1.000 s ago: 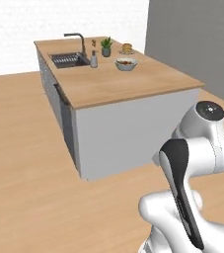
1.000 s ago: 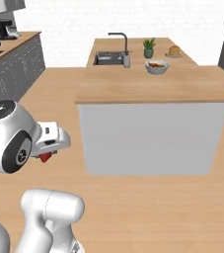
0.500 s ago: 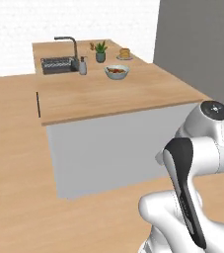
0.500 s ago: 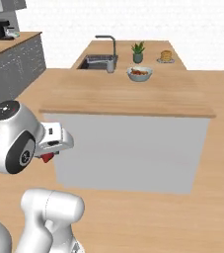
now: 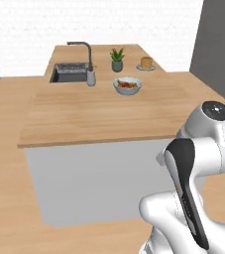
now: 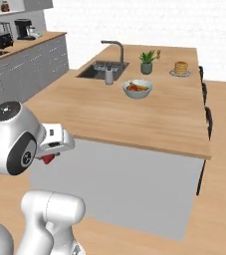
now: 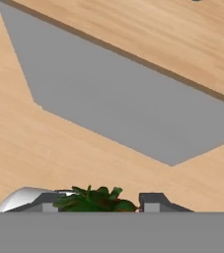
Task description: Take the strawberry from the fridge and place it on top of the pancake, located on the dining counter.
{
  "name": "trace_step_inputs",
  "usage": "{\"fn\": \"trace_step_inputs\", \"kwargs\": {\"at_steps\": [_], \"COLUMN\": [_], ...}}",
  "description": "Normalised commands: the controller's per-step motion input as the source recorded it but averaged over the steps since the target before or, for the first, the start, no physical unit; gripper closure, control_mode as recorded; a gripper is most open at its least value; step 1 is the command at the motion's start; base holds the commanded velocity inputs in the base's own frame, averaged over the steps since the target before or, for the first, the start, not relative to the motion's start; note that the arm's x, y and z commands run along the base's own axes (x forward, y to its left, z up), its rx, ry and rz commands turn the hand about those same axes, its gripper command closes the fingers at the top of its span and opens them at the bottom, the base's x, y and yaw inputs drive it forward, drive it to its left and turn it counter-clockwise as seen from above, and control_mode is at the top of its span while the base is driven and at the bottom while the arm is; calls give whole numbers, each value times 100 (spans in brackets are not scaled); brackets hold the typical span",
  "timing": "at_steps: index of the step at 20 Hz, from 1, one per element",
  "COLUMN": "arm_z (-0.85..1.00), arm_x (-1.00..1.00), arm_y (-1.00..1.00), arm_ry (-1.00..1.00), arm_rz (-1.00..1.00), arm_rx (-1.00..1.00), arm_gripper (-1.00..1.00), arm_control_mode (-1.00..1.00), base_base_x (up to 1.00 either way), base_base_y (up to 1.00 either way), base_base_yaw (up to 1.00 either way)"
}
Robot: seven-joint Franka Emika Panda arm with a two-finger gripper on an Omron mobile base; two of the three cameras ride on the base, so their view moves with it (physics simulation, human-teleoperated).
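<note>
**Berry carried toward the pancake**

The dining counter (image 6: 149,117) is filling mid-frame. The pancake (image 6: 180,67) is sitting upper right, awaiting its topping. The gripper (image 7: 96,203), at bottom centre, is pinching the strawberry (image 7: 94,199), keeping it secure in transit.

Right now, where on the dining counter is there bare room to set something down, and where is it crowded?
The dining counter is bare across its whole near half, from the front edge up to the white bowl. The far end is crowded: sink with faucet, a small bottle, potted plant and pancake on its plate.
</note>
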Motion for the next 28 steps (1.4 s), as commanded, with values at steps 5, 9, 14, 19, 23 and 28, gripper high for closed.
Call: {"fn": "trace_step_inputs", "kwargs": {"at_steps": [5,9,14,19,23,28], "arm_z": [0,0,0,0,0,0], "arm_x": [0,0,0,0,0,0], "arm_y": [0,0,0,0,0,0], "arm_ry": [0,0,0,0,0,0], "arm_rz": [0,0,0,0,0,0], "arm_rx": [0,0,0,0,0,0], "arm_gripper": [100,100,100,100,100,100], "arm_control_mode": [100,100,100,100,100,100], "base_base_x": [37,9,3,14,50,89], "base_base_y": [-100,-100,-100,-100,-100,-100], "base_base_yaw": [9,3,4,5,10,22]}}
